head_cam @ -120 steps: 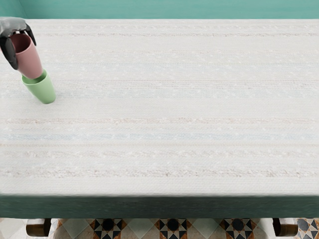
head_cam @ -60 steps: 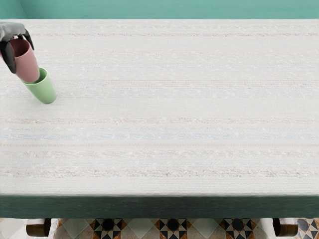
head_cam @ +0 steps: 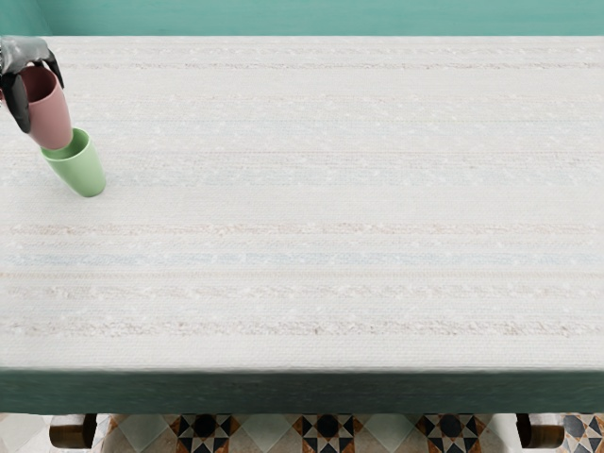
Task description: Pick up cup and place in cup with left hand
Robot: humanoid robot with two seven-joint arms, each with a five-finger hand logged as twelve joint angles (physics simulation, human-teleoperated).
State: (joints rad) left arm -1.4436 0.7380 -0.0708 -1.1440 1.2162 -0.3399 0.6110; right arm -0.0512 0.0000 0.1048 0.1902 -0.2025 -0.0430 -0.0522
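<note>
At the picture's left edge my left hand [head_cam: 36, 90] is closed around the pink cup [head_cam: 51, 111], with dark fingers on its sides near the rim. The pink cup is held up, slightly tilted, its opening visible. Its lower end overlaps the far left part of the rim of the green cup [head_cam: 81, 172], which stands on the table. Whether the two cups touch, or the pink one's base is inside the green one's mouth, I cannot tell. The right hand is out of view.
A table [head_cam: 321, 208] with a pale striped cloth fills most of the view. Its dark green front edge [head_cam: 302, 392] runs along the bottom, and a teal wall [head_cam: 321, 17] is behind it.
Compared with a second ago, the pink cup has shifted slightly left. It dipped toward the green cup half a second ago and is a little higher now. The green cup looks unmoved.
</note>
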